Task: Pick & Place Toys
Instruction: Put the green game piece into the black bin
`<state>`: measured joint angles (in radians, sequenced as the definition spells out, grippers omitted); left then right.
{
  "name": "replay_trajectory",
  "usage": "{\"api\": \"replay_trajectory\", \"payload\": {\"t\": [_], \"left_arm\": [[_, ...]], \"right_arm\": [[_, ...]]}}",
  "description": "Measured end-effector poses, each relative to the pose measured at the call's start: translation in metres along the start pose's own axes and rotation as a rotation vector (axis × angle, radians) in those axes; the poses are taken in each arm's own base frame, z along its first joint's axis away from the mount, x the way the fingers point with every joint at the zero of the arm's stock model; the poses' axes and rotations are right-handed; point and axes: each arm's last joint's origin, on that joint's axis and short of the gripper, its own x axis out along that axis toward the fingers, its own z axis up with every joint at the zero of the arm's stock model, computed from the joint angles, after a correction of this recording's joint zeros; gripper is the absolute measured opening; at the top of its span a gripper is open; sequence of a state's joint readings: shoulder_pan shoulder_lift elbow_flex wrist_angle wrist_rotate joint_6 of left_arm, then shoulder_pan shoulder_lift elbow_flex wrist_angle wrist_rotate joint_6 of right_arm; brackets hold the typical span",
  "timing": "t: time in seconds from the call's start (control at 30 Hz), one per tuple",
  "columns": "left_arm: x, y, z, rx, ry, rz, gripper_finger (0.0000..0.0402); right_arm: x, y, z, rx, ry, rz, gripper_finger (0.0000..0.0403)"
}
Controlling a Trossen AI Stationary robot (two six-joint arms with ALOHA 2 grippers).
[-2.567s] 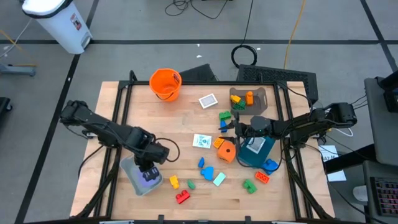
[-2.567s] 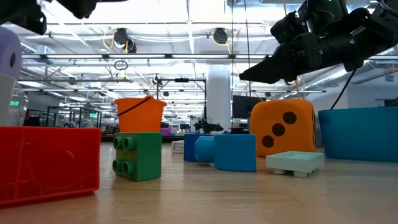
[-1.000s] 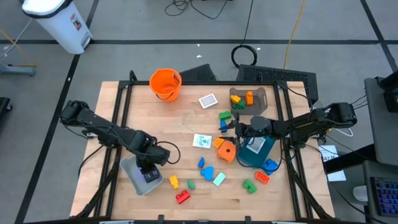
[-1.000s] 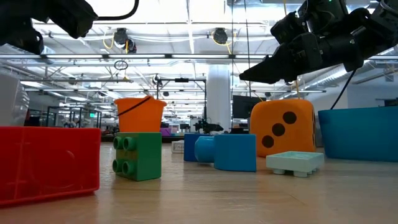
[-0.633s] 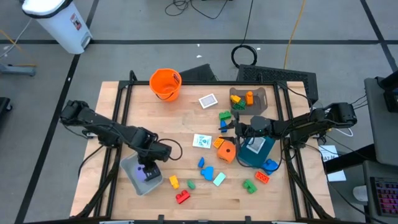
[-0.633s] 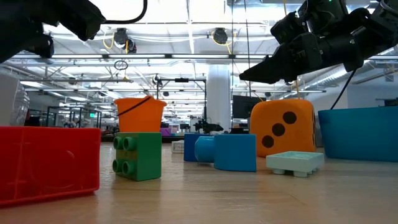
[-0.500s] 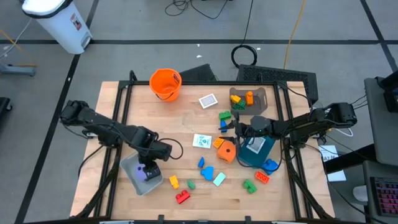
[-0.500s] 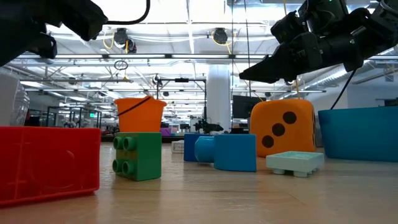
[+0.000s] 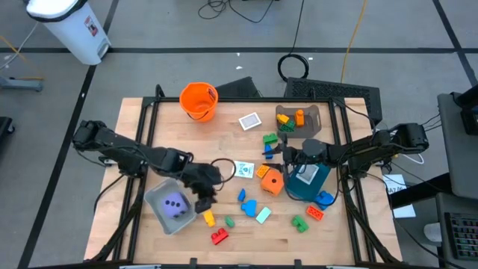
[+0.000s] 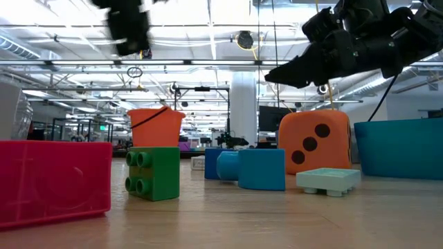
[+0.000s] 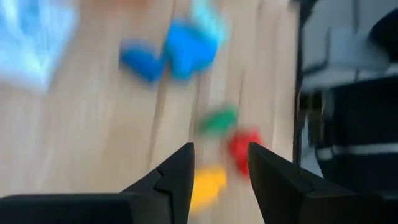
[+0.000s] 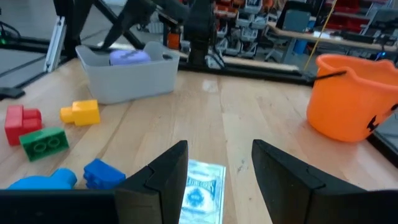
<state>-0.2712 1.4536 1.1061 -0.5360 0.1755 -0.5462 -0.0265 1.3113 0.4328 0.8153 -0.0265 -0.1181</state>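
Grey tiled floor (image 9: 149, 45) around the wooden table (image 9: 224, 134); white bin (image 9: 71, 26); bright ceiling lights (image 10: 208, 14)

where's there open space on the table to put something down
Bare wood lies between the orange bucket and the grey bin, and along the front edge right of the red block. It is crowded from the card to the teal bin, around the orange die.
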Motion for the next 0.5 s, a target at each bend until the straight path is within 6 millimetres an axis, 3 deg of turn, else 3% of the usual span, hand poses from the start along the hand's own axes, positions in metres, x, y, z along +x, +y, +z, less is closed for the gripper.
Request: {"api": "replay_trajectory", "payload": {"t": [0.23, 0.37, 0.5], "left_arm": [[-0.007, -0.011, 0.034, 0.431, -0.449, 0.158, 0.0152], [-0.007, -0.011, 0.048, 0.563, -0.595, 0.268, 0.0152], [0.006, -0.003, 0.063, 0.597, -0.684, 0.295, 0.0152]], "right_arm": [[0.000, 0.000, 0.003, -0.005, -0.026, -0.003, 0.0171], [0.000, 0.000, 0.002, -0.008, -0.023, -0.003, 0.0171], [0.000, 0.000, 0.002, -0.041, -0.020, -0.005, 0.0171]]}}
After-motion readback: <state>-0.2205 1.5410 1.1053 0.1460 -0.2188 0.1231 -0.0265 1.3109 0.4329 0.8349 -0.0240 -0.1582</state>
